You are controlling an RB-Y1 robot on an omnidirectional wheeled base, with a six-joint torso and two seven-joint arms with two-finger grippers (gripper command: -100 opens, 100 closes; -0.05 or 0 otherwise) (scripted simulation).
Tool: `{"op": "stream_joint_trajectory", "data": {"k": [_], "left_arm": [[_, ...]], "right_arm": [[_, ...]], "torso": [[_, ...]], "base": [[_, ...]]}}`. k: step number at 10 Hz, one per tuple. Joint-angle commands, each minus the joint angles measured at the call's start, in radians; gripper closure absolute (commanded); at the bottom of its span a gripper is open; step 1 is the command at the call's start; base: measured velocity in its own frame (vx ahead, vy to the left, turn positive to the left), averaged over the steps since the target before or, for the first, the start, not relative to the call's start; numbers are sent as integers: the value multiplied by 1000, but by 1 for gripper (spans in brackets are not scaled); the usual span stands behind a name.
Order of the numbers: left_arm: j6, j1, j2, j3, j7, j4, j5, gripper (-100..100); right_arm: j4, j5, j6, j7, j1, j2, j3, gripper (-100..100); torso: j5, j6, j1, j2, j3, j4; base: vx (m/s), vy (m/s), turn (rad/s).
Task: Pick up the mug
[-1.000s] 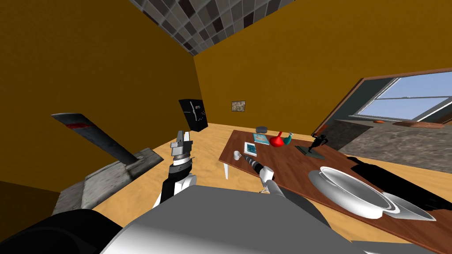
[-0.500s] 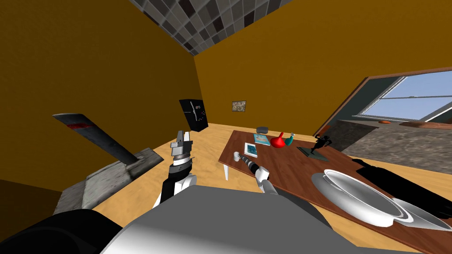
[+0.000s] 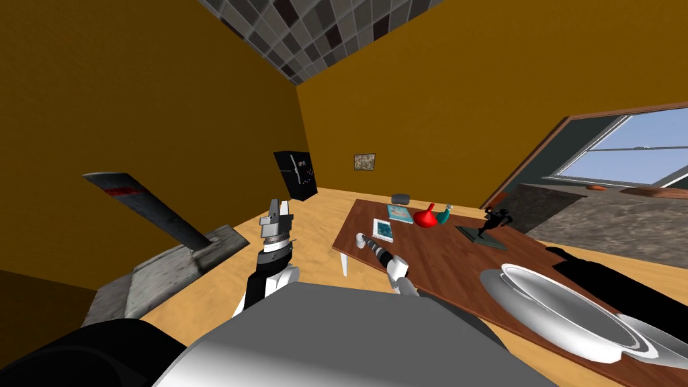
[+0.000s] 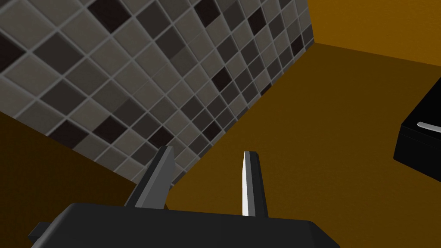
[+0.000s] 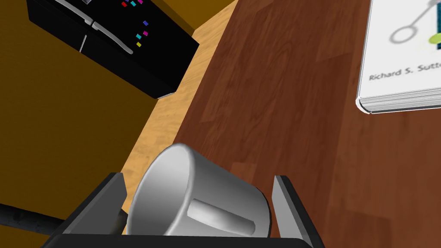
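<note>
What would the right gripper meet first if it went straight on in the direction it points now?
The mug: it sits between the open fingers of the right gripper, close to the dark body, which would probably touch it first. Beyond it lies the brown table. The remaining gap is unclear.

Found the mug standing upright at the table edge, between the spread fingers of the right gripper, one close at each side. Saw bare wood ahead as far as the book, well apart. Noted open floor off the edge, with the fridge far back. Counted vase, statuette and bowl farther along the table, well apart from the mug.
</note>
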Motion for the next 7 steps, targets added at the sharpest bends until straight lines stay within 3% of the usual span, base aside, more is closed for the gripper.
{"op": "stream_joint_trajectory", "data": {"k": [1, 2, 3, 5, 6, 7], "left_arm": [[0, 0, 0, 0, 0, 0, 0, 0], [0, 0, 0, 0, 0, 0, 0, 0], [0, 0, 0, 0, 0, 0, 0, 0], [0, 0, 0, 0, 0, 0, 0, 0], [0, 0, 0, 0, 0, 0, 0, 0], [0, 0, 0, 0, 0, 0, 0, 0]], "right_arm": [[-49, -33, -21, 3, 49, -2, 46, -100], [-79, -47, -36, -3, 81, 0, 77, -100], [-90, -47, -36, -3, 85, 0, 80, -100], [-158, -77, -67, -16, 153, 5, 148, -100], [-172, -77, -67, -16, 158, 5, 148, -100], [-209, -91, -82, -22, 194, 8, 182, -100]], "torso": [[0, 0, 0, 0, 0, 0], [0, 0, 0, -2, -1, 0], [0, 0, 0, -3, -2, -1], [0, 0, -1, -1, 0, 0], [0, 0, -1, -1, -1, 0], [0, 0, 0, 0, 0, 0]], "base": [[95, -13, 38], [100, -19, 32], [70, -18, 10], [62, -26, 26], [50, -19, 15], [50, -12, 19]]}}
